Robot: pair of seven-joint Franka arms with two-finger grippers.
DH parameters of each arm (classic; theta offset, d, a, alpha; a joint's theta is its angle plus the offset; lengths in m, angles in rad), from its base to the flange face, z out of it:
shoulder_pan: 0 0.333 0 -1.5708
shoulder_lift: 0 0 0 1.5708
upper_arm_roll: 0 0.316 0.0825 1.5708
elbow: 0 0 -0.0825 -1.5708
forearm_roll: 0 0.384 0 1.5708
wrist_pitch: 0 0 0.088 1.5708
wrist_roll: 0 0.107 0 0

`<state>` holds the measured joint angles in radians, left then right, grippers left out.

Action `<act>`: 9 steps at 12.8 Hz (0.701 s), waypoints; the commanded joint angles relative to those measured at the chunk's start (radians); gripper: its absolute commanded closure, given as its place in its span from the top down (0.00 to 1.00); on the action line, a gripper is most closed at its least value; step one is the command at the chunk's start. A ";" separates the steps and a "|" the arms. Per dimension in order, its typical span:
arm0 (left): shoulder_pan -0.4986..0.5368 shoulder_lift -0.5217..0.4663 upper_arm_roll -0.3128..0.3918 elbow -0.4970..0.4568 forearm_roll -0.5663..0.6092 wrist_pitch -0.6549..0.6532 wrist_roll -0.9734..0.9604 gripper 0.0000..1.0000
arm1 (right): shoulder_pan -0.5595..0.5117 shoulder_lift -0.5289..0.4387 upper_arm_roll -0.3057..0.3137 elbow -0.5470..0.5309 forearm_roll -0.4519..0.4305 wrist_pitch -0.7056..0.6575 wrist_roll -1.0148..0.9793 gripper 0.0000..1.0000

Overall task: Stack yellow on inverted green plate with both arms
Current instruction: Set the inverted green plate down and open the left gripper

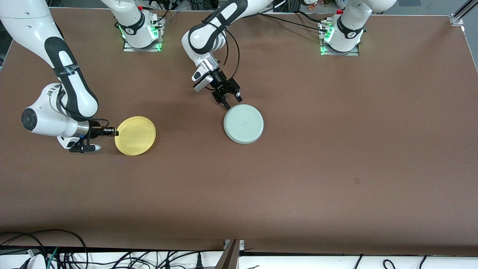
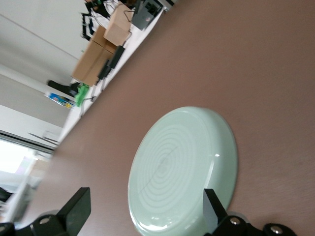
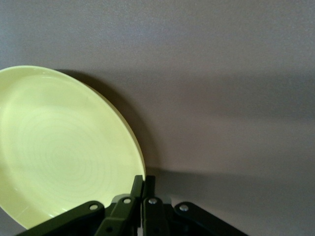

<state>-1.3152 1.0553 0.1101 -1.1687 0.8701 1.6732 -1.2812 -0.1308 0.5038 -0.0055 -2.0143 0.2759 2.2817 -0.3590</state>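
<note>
**Pinching the yellow plate's rim**

Front view: the right gripper (image 1: pixel 112 131) clamps the yellow plate (image 1: pixel 135 135) at its nine o'clock edge, toward the right arm's end of the brown table (image 1: pixel 336 157). The left gripper (image 1: pixel 227 101), fingers spread, hangs at the inverted green plate (image 1: pixel 244 123)'s eleven o'clock.

Left wrist view: spread fingers (image 2: pixel 214 209) flank the ringed underside of the green plate (image 2: pixel 182 167).

Right wrist view: fingers (image 3: pixel 138 189) clenched on the yellow plate (image 3: pixel 59 147)'s rim.

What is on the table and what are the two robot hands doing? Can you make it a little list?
yellow plate: right way up on the table, toward the right arm's end
green plate: upside down on the table, ringed underside showing
right gripper: fingers shut on the yellow plate's rim
left gripper: fingers open, at the green plate's edge, holding nothing
stacked: not yet, plates lie apart
table: brown
</note>
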 commanded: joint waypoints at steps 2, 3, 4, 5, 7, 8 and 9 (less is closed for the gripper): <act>0.037 -0.012 0.000 0.040 -0.095 0.155 -0.124 1.00 | -0.013 -0.010 0.009 -0.004 0.022 -0.013 -0.031 0.00; 0.042 -0.018 0.002 0.041 -0.102 0.190 -0.135 1.00 | -0.013 -0.010 0.010 0.003 0.023 -0.013 -0.031 0.00; 0.081 -0.041 -0.003 0.041 -0.134 0.219 -0.135 1.00 | -0.013 -0.013 0.010 0.014 0.023 -0.016 -0.032 0.00; 0.112 -0.061 -0.007 0.041 -0.187 0.247 -0.127 1.00 | -0.013 -0.014 0.010 0.026 0.023 -0.037 -0.034 0.00; 0.178 -0.101 -0.006 0.041 -0.342 0.315 -0.116 1.00 | -0.013 -0.013 0.010 0.101 0.028 -0.157 -0.031 0.00; 0.210 -0.116 -0.007 0.041 -0.408 0.348 -0.106 1.00 | -0.012 -0.013 0.010 0.147 0.028 -0.219 -0.025 0.00; 0.237 -0.127 -0.009 0.041 -0.481 0.368 -0.074 1.00 | -0.012 -0.010 0.010 0.192 0.028 -0.275 -0.021 0.00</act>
<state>-1.1314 0.9700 0.1175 -1.1113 0.4996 2.0027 -1.3948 -0.1307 0.5001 -0.0047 -1.9029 0.2789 2.1135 -0.3662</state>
